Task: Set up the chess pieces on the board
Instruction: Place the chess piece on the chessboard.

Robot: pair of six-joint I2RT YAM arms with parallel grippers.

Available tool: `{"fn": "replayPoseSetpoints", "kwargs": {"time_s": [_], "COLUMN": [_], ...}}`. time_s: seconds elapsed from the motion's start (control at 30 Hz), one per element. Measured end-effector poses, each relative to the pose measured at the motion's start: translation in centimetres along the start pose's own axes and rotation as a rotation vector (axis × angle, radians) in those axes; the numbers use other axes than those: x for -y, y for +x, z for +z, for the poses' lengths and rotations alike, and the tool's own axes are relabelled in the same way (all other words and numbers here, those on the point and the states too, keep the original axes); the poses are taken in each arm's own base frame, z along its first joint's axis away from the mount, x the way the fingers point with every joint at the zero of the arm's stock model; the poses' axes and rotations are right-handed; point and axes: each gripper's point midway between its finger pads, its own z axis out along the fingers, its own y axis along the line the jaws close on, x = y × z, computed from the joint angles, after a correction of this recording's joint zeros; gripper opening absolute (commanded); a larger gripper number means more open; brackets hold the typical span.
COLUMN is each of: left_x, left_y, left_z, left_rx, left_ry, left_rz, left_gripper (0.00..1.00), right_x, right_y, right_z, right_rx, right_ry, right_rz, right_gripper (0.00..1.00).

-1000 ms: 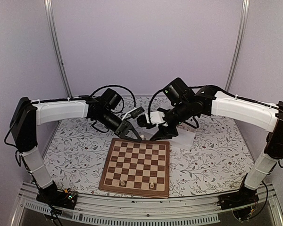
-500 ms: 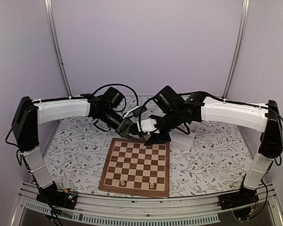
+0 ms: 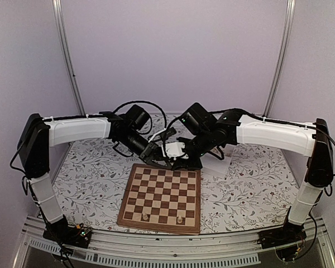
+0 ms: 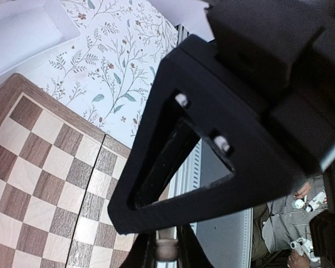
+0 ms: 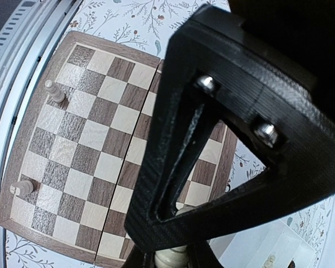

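My left pincer (image 4: 166, 258) is pressed together on a pale piece (image 4: 167, 247). The little turned figure sits right between the tips at the bottom of my left wrist view. My right pincer (image 5: 172, 263) is almost tip to tip with it, and it too has closed in on a cream piece (image 5: 173, 255) wedged between its tips. From overhead the two pincers meet nose to nose. I cannot tell whether they share one piece or each pinch their own.

Directly under both pincers is the far edge of the board (image 3: 162, 192), and both hang above its brown border, clear of the squares. From there the board runs back toward the arm bases, lying flat and square to me. The squares nearest the pincers are bare.

At the board's opposite edge, well apart from both pincers, a first standing piece (image 3: 146, 215) and a second standing piece (image 3: 180, 219) are upright in the last row. Both are pale, with a few squares between them.

Just beside the right pincer, off the board's far corner, lies the white tray (image 5: 276, 237). At least one small pale figure (image 5: 271, 259) is in it, too small to identify. Board and tray both rest on the worktop (image 3: 89, 178) with its leafy patterned cover.
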Motion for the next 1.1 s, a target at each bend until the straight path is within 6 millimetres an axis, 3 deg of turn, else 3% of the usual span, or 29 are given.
{"fn": "replayPoseSetpoints", "kwargs": {"time_s": [0.27, 0.4, 0.6, 0.73, 0.9, 1.1], "left_x": [-0.5, 0.7, 4.2, 4.5, 4.9, 4.4], "left_y": [0.7, 1.7, -1.8, -3.6, -5.3, -5.5], "left_z": [-0.5, -2.2, -6.2, -7.3, -7.2, -5.2], "left_rx": [0.017, 0.098, 0.426, 0.571, 0.654, 0.640], "left_ry": [-0.091, -0.182, -0.297, -0.332, -0.313, -0.265], "left_rz": [0.029, 0.112, 0.351, 0.395, 0.415, 0.391], "left_gripper": [0.39, 0.46, 0.51, 0.52, 0.56, 0.52], "right_x": [0.6, 1.5, 2.8, 2.5, 2.0, 1.9], "right_y": [0.0, -0.4, -1.2, -2.1, -2.8, -3.0], "right_z": [-0.2, -0.9, -3.0, -3.5, -3.7, -3.8], "right_rx": [0.015, 0.089, 0.223, 0.281, 0.314, 0.324], "right_ry": [0.014, -0.001, -0.042, -0.081, -0.118, -0.128], "right_rz": [0.041, 0.108, 0.218, 0.253, 0.270, 0.282], "right_gripper": [0.09, 0.08, 0.09, 0.09, 0.09, 0.09]}}
